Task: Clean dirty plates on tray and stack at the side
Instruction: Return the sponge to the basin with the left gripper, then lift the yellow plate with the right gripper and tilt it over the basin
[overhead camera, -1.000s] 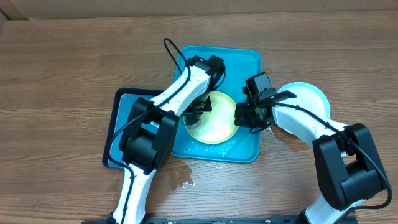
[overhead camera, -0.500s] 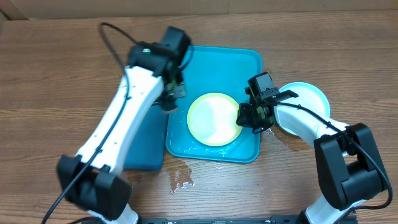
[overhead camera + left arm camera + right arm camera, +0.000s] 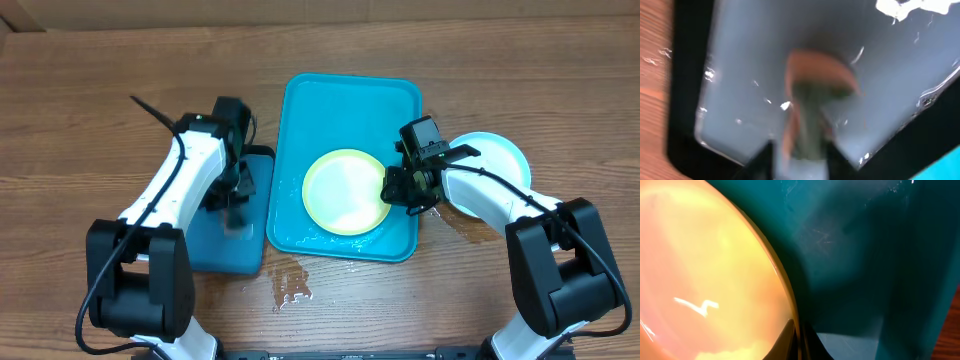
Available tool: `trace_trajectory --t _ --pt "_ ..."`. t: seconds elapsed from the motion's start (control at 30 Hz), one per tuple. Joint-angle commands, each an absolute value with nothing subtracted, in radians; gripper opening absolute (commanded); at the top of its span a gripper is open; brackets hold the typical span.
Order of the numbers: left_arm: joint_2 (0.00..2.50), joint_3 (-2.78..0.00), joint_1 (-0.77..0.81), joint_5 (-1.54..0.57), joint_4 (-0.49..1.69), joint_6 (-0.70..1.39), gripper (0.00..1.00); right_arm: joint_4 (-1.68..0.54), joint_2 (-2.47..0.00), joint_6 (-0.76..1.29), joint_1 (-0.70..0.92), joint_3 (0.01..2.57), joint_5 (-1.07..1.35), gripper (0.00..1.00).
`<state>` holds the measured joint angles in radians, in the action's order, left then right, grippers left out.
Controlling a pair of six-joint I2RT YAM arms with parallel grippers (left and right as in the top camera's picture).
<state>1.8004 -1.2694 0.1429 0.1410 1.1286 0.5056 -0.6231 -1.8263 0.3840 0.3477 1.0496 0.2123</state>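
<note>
A pale yellow-green plate (image 3: 340, 190) lies on the bright turquoise tray (image 3: 340, 110). My right gripper (image 3: 390, 187) is shut on its right rim; the right wrist view shows the fingers (image 3: 799, 340) pinching the plate's edge (image 3: 705, 270) over the tray (image 3: 850, 255). A light blue plate (image 3: 500, 155) sits on the table to the right of the tray. I see no second yellow-green plate. My left gripper (image 3: 237, 200) hangs over the darker teal tray (image 3: 225, 250). In the blurred left wrist view its fingers (image 3: 800, 155) are letting go of an orange and green sponge (image 3: 815, 95).
The black-rimmed darker tray (image 3: 740, 75) touches the turquoise tray's left side. A small water puddle (image 3: 290, 285) lies on the wood in front of the trays. The right arm reaches across the blue plate.
My left arm has swung left from the plate on the turquoise tray to above the darker tray, carrying the sponge. The right gripper has stayed on the plate's rim.
</note>
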Motion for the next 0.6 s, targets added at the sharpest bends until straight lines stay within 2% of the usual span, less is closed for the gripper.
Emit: trace_trajectory --t 0.0,0.23,0.3,0.37,0.57 --pt "1.781 -1.296 0.114 0.027 1.132 0.454 0.58 -0.682 -1.84 0.368 0.339 1.045 0.159 0.04" --pt "1.622 -1.467 0.059 0.006 1.285 0.422 0.79 -0.879 -1.731 0.348 0.379 1.191 0.121 0.04" --pt "1.554 -1.522 0.039 -0.003 1.32 0.422 0.87 -0.905 -1.673 0.327 0.429 1.25 0.069 0.04" --pt "1.477 -1.583 0.018 -0.019 1.348 0.422 1.0 -0.907 -1.626 0.295 0.493 1.313 0.015 0.04" --pt "1.269 -1.684 -0.014 -0.07 1.361 0.426 1.0 -0.8 -1.6 0.283 0.682 1.414 -0.148 0.04"
